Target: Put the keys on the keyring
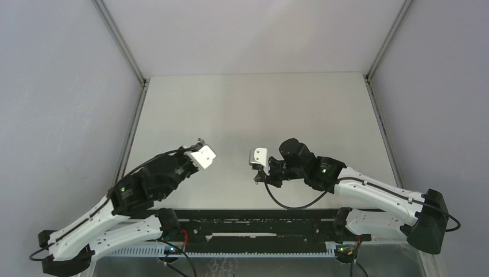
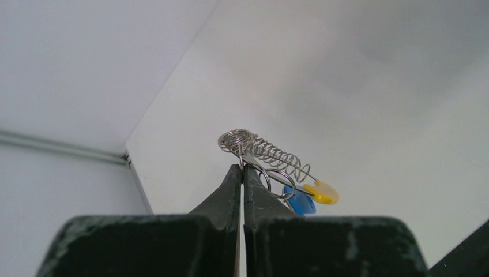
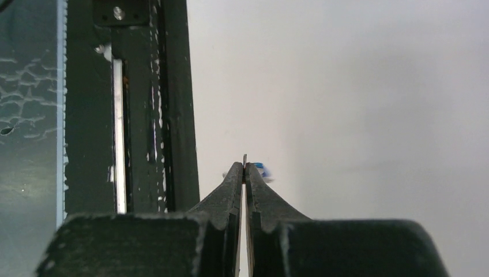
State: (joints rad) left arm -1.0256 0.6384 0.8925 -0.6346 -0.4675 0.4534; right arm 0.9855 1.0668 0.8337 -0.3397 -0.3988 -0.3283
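My left gripper [image 2: 242,168] is shut on the keyring [image 2: 271,154], a silvery coiled wire loop with a yellow end [image 2: 323,192], and holds it above the table. A key with a blue head [image 2: 300,203] hangs from a small round ring [image 2: 279,182] on it. My right gripper [image 3: 245,167] is shut on another key; its thin metal edge [image 3: 245,157] sticks out above the tips and its blue head [image 3: 261,168] shows just to the right. In the top view the left gripper [image 1: 202,149] and right gripper [image 1: 257,164] face each other, about a hand's width apart.
The pale table [image 1: 259,109] is walled on three sides by grey panels with metal corner posts [image 1: 124,43]. A black rail [image 1: 254,222] runs along the near edge between the arm bases; it also shows in the right wrist view [image 3: 144,104].
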